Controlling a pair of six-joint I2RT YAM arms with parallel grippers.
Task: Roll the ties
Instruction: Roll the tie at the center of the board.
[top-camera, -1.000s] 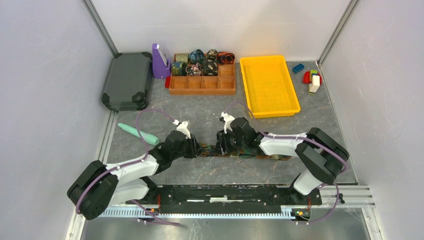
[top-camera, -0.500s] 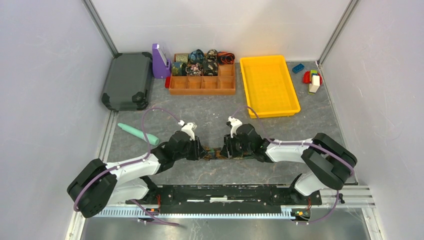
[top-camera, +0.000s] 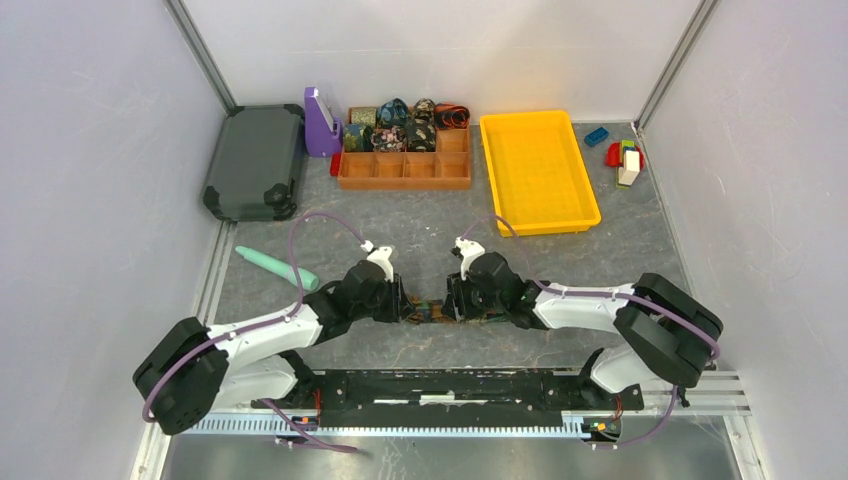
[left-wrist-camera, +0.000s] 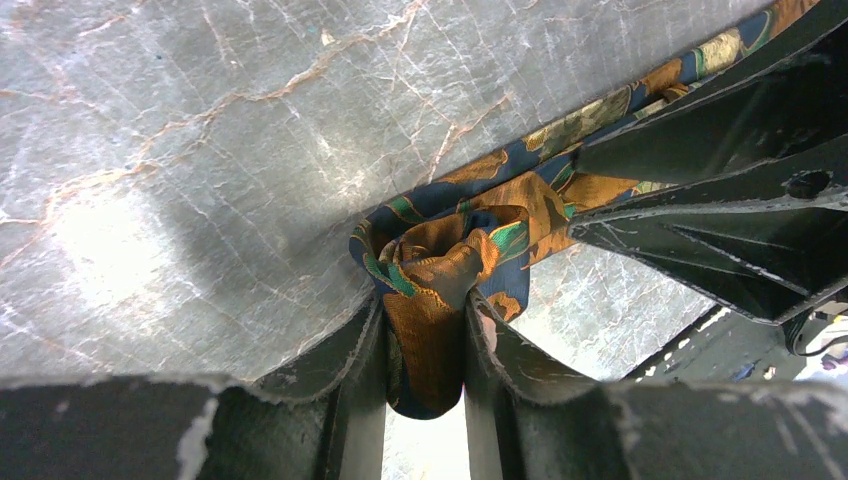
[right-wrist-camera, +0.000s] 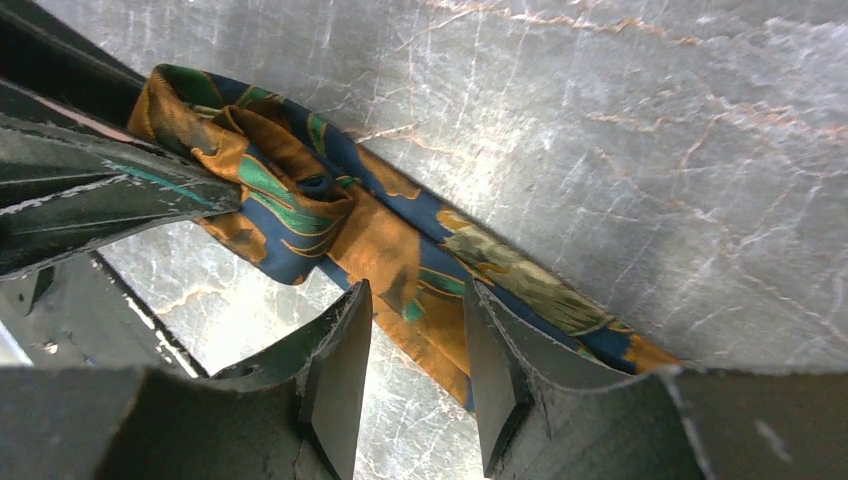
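The tie is lying on the table at the near middle, just ahead of the black rail that is running along the near edge. Its left end is bunching into a small loose coil of orange, blue and green cloth, and the flat strip is running off to the right, passing under the right arm.

The left gripper is pinching that coil, with a fold of orange cloth filling the narrow gap between its fingers. The right gripper is facing it from the right, just beside the coil. Its fingers are standing partly apart over the flat strip, with the orange and blue cloth showing in the gap. I cannot tell whether its pads are touching the cloth. The two grippers are sitting almost tip to tip, so little room is showing between them.

A wide band of bare table is lying on the far side of the grippers. A teal stick is lying near the left edge, close to the left arm. Along the far edge a dark case is sitting at the left. Beside it a purple holder is standing just left of an orange divided box with rolled ties at its far side. A yellow tray is sitting to the right of the box, and toy blocks are clustering in the far right corner.
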